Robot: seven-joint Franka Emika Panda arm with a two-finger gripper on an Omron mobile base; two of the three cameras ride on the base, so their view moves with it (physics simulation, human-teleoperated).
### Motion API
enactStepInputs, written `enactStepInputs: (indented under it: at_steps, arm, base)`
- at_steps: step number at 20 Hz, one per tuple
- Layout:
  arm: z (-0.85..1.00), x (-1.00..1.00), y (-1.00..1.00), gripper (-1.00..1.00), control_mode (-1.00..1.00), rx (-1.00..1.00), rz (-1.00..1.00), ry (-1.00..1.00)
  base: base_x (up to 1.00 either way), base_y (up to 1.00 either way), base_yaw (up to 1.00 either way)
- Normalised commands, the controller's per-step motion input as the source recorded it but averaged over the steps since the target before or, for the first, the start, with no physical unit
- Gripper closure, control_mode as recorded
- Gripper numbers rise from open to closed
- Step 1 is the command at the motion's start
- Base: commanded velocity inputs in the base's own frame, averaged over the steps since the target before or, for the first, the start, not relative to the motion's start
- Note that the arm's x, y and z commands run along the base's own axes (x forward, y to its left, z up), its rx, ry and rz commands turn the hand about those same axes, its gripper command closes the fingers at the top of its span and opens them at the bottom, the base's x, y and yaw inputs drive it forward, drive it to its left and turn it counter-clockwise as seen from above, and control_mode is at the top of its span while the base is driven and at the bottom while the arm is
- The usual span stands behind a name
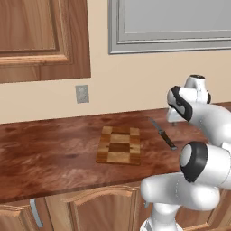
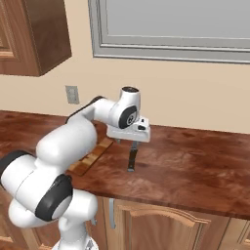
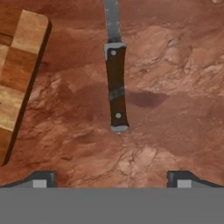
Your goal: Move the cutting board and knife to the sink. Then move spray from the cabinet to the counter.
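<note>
The checkered wooden cutting board (image 1: pixel 119 145) lies flat on the reddish-brown counter (image 1: pixel 45 158), partly hidden by my arm in the right base view (image 2: pixel 90 158). The knife (image 1: pixel 163 134) rests on the counter just right of the board, apart from it. In the hand view its dark handle (image 3: pixel 117 92) points toward me and the silver blade runs away from me, with the board's edge (image 3: pixel 17 74) at the left. My gripper (image 3: pixel 113 179) hovers open above the knife's handle end (image 2: pixel 131 163), touching nothing. The sink and the spray are out of view.
A closed wooden wall cabinet (image 1: pixel 40 40) hangs at the upper left. A grey outlet (image 1: pixel 82 94) sits on the beige wall, and a grey-framed window (image 2: pixel 171 29) is above the counter. Lower cabinet doors (image 1: pixel 94 210) run under the counter's front edge.
</note>
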Motion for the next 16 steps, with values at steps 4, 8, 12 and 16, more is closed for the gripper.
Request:
enactStepInputs:
  at_steps: [4, 8, 12, 16]
  arm:
    - [-0.48, 0.18, -0.02, -1.00, -1.00, 0.00, 0.00, 0.00]
    - [-0.54, 0.15, -0.04, -1.00, -1.00, 0.00, 0.00, 0.00]
    - [-0.52, 0.12, 0.00, -1.00, -1.00, 0.00, 0.00, 0.00]
    - [-0.49, 0.11, 0.00, -1.00, -1.00, 0.00, 0.00, 0.00]
  base:
    - [0.00, 0.00, 0.00]
    - [0.00, 0.00, 0.00]
    - [0.00, 0.00, 0.00]
    - [0.00, 0.00, 0.00]
